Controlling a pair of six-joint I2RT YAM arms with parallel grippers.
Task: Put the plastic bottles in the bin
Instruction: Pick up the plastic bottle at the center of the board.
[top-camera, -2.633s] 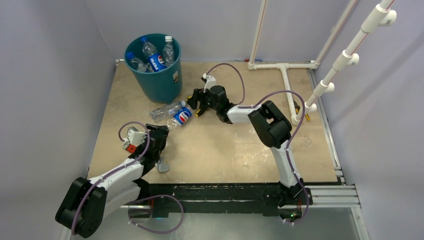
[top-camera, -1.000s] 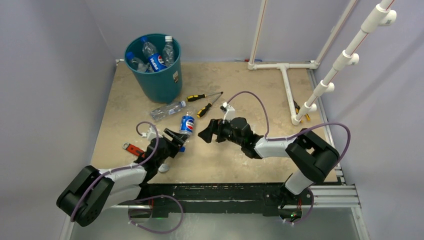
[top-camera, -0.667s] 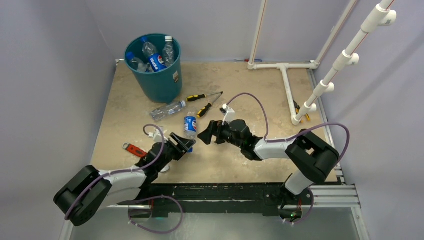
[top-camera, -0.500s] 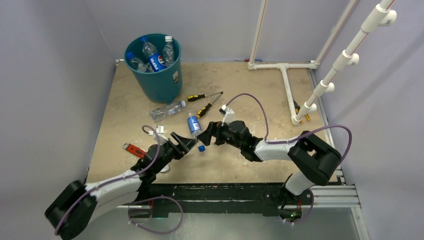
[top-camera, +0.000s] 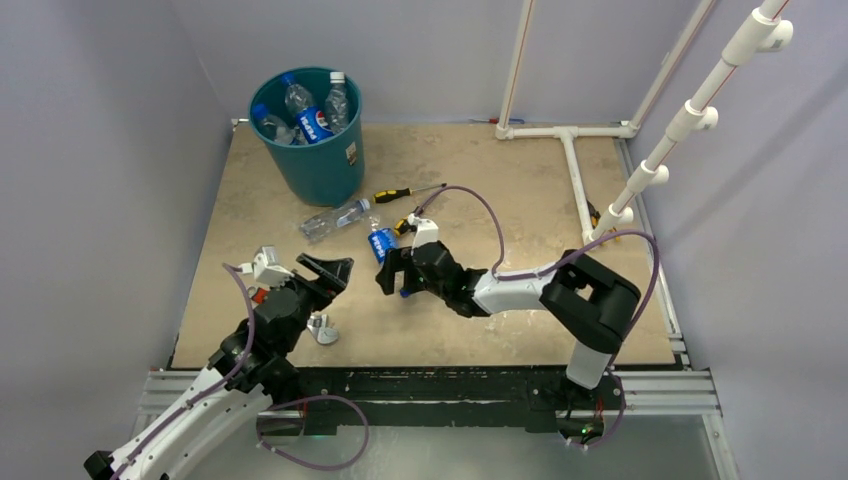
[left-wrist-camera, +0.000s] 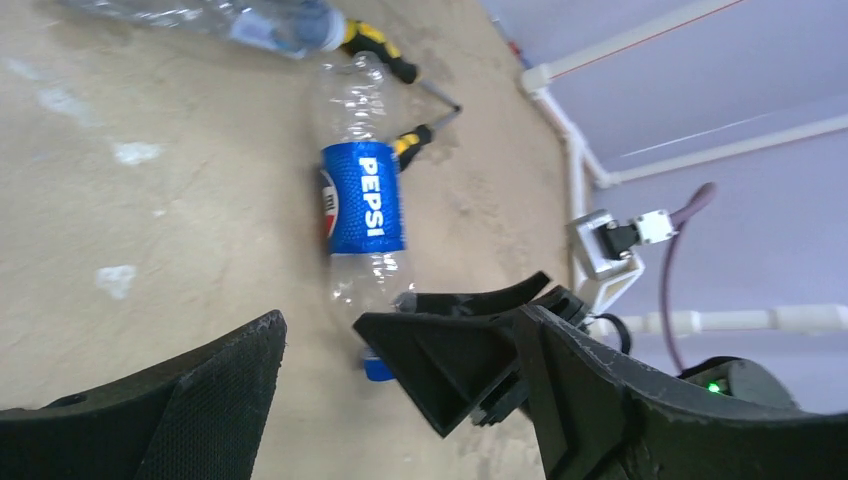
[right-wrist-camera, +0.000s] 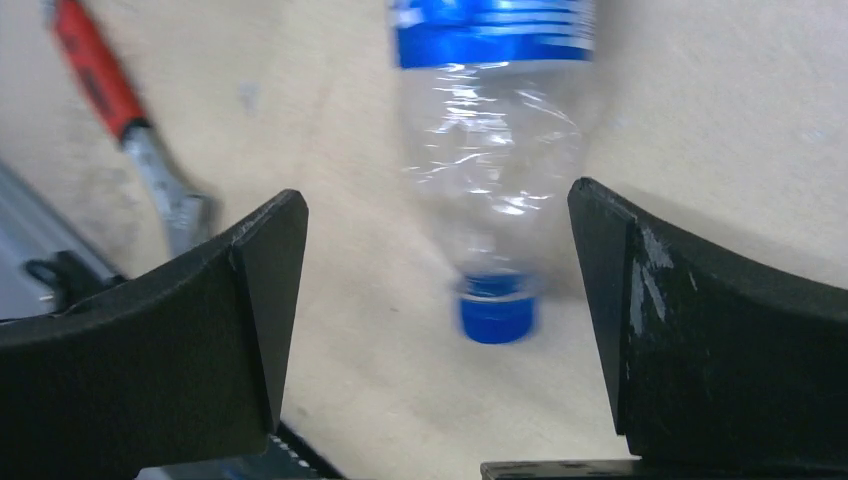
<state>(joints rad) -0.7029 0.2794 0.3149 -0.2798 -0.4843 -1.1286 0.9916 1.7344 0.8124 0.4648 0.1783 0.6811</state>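
— Bottles (top-camera: 318, 124) in the bin (top-camera: 315, 170): how many?

— Three that I can count, poking above the rim. There is one bin, and it stands well beyond both tools at the far left corner of the desk (top-camera: 520, 190). Two more bottles are outside it.

— Where are those two?

— A Pepsi bottle (right-wrist-camera: 490, 130) sits between the fingers of the right tool (right-wrist-camera: 435, 200), with its blue cap toward the wrist and its label out past the fingertips. The fingers are spread wide with a gap on each side, so neither pad touches it. The view is blurred, and I cannot tell whether it rests on the desk.

— And the other?

— A clear bottle (top-camera: 335, 219) lies on its side just beyond the Pepsi one, between the right tool and the bin.

— The left tool?

— The left tool (top-camera: 335, 272) is spread too, with nothing between its fingers. It points toward the Pepsi bottle, near it but apart.

— Anything else?

— Two screwdrivers (top-camera: 388, 195) lie beyond the right tool, one of them partly hidden by it. One red-handled wrench (right-wrist-camera: 110, 95) lies near the left tool.
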